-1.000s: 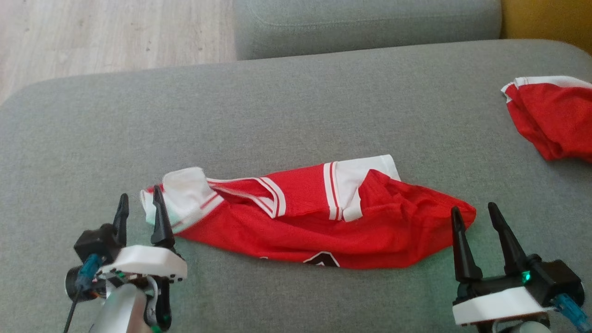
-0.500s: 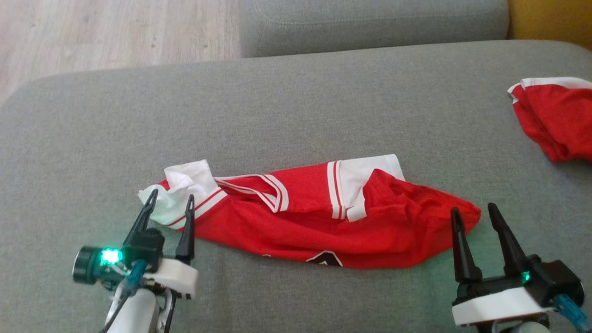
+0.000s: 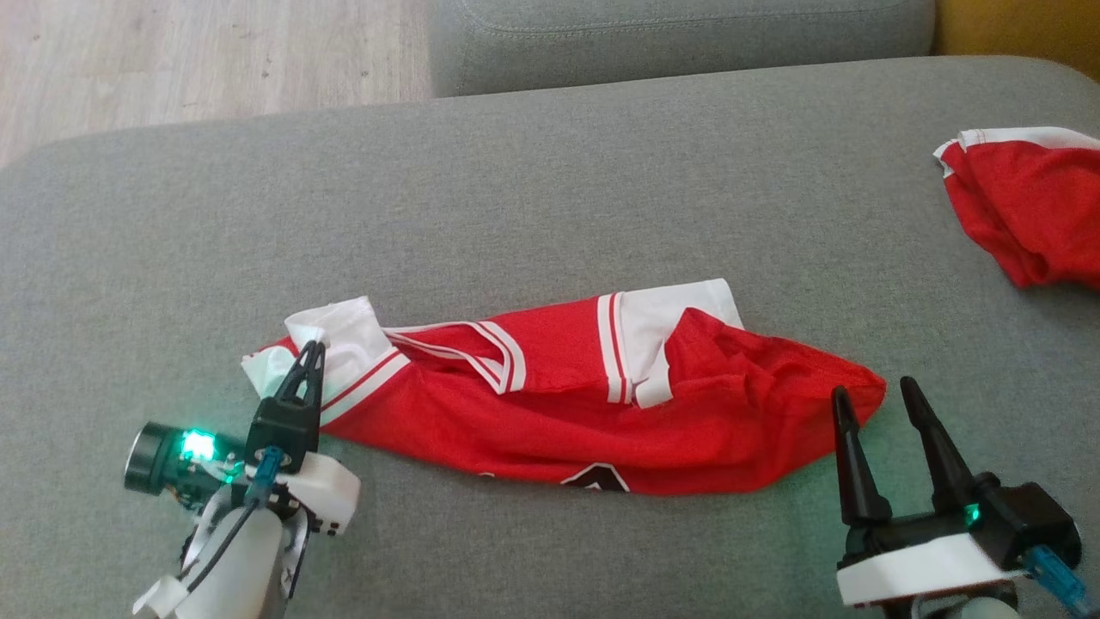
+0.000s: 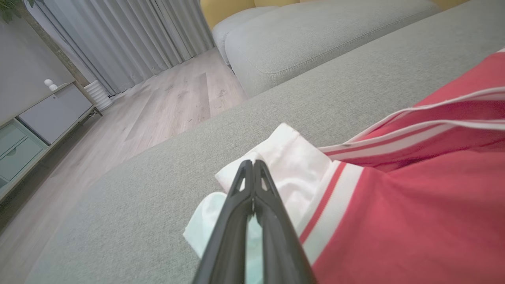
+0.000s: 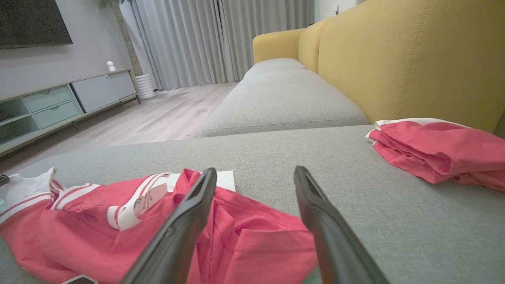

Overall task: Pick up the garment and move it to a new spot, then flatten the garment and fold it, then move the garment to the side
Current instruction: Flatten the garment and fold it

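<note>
The garment (image 3: 559, 421) is a red jersey with white sleeves and striped trim, lying crumpled in a long heap across the grey sofa seat (image 3: 516, 189). My left gripper (image 3: 311, 351) is shut, its tips pinching the white sleeve (image 4: 292, 173) at the garment's left end (image 4: 414, 205). My right gripper (image 3: 872, 389) stands open just off the garment's right end, touching nothing. In the right wrist view its fingers (image 5: 255, 170) point over the red cloth (image 5: 98, 213), the left finger above the hem.
A second red and white garment (image 3: 1031, 206) lies folded at the far right of the seat (image 5: 434, 150), near the yellow backrest (image 5: 394, 59). Another grey cushion (image 3: 679, 43) lies beyond. Wooden floor (image 3: 172, 60) is off the seat's far left edge.
My left gripper moved forward onto the white sleeve and closed from wide open to shut. The right gripper has stayed put and open. The camera has shifted slightly.
</note>
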